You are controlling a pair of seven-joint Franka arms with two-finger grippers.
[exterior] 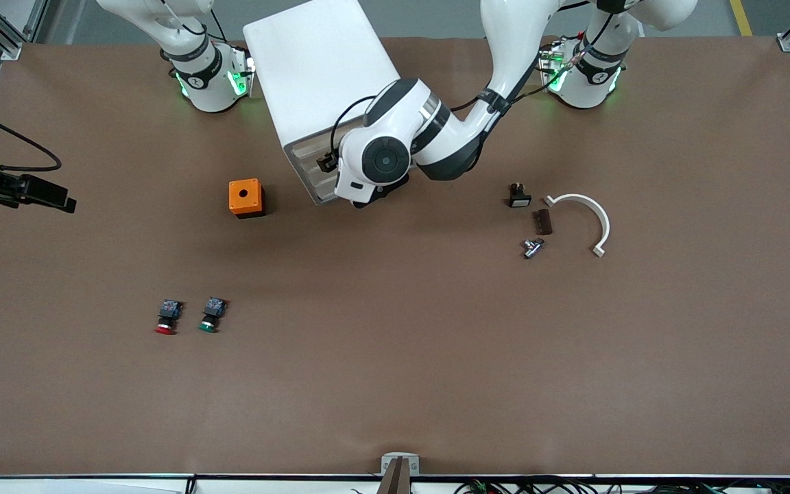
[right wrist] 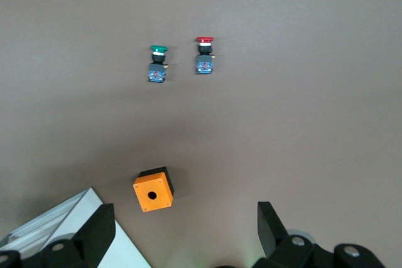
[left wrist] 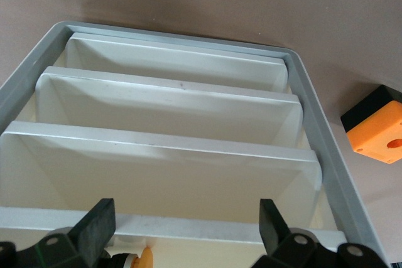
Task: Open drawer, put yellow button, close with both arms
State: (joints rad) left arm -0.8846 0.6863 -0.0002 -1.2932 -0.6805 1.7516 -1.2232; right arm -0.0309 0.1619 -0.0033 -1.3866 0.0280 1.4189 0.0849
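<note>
Caught the left gripper (left wrist: 185,213) right up against the front of the white cabinet (exterior: 319,62), fingers (left wrist: 97,224) spread wide and clamped on nothing. Picked out the drawer (left wrist: 207,229) as the uppermost of the stack, its pale front strip just under those fingertips. Glimpsed a sliver of the yellow button (left wrist: 146,259) below that strip, apparently lying inside the tray (mostly hidden, so no firm word on how it sat). Could not tell how far out the drawer stood.

Found the right gripper (right wrist: 185,230) waiting up over the table (exterior: 436,357) near the orange box (exterior: 245,197), fingers likewise apart and empty.

Judged the drawer light, stiff and slick, prone to skew if shoved at one end only; best pressed flat on the front strip, one gripper toward each end. Judged the button small, hard and light, round cap apt to roll; best pinched across the black body.

Searched for brands, labels, lettering: read nothing legible anywhere.
</note>
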